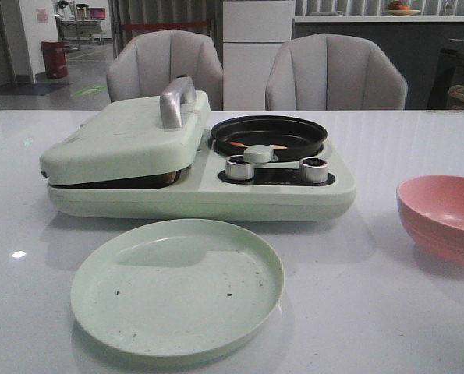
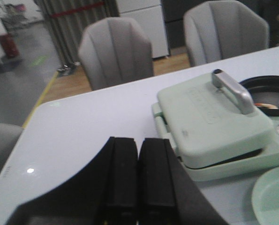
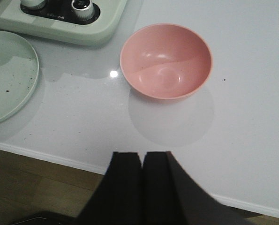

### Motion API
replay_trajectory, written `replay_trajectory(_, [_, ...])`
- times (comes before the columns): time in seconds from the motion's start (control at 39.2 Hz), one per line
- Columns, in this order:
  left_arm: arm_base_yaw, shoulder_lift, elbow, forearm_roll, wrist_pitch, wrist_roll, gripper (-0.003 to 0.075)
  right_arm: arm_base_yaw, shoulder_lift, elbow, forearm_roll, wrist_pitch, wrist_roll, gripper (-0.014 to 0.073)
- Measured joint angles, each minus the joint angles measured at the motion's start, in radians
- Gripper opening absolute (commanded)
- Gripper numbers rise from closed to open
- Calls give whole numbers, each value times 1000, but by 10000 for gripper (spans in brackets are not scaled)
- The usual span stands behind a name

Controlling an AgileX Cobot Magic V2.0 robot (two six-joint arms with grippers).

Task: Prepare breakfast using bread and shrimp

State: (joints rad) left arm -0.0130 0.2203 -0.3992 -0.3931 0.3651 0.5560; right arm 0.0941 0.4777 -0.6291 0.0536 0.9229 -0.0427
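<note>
Shrimp (image 1: 278,146) in pan; claws (image 2: 138,176) closed, empty.

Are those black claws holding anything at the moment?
No. The left gripper and the right gripper are both shut with nothing between their fingers, away from the breakfast machine.

The front view looks low and level across the table (image 1: 387,312), close to the breakfast maker (image 1: 193,167). The left wrist view looks at it obliquely from the table's left. The right wrist view looks steeply down over the near edge at the pink bowl (image 3: 165,61), which the front view shares.
</note>
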Motion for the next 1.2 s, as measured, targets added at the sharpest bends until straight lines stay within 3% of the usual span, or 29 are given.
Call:
replay_trajectory(0.13, [69, -84, 83, 28, -7, -51, 100, 0, 0, 0, 0, 2, 0, 15])
replay_trajectory(0.28, [74, -157, 177, 264, -7, -401, 100, 0, 0, 0, 0, 2, 0, 15])
replay_trajectory(0.41, [72, -193, 260, 369, -65, -556, 100, 0, 0, 0, 0, 2, 0, 15])
replay_trajectory(0.64, [70, -224, 401, 393, -218, -633, 100, 0, 0, 0, 0, 2, 0, 15])
replay_trajectory(1.2, [6, -224, 401, 400, -356, -656, 100, 0, 0, 0, 0, 5, 0, 15])
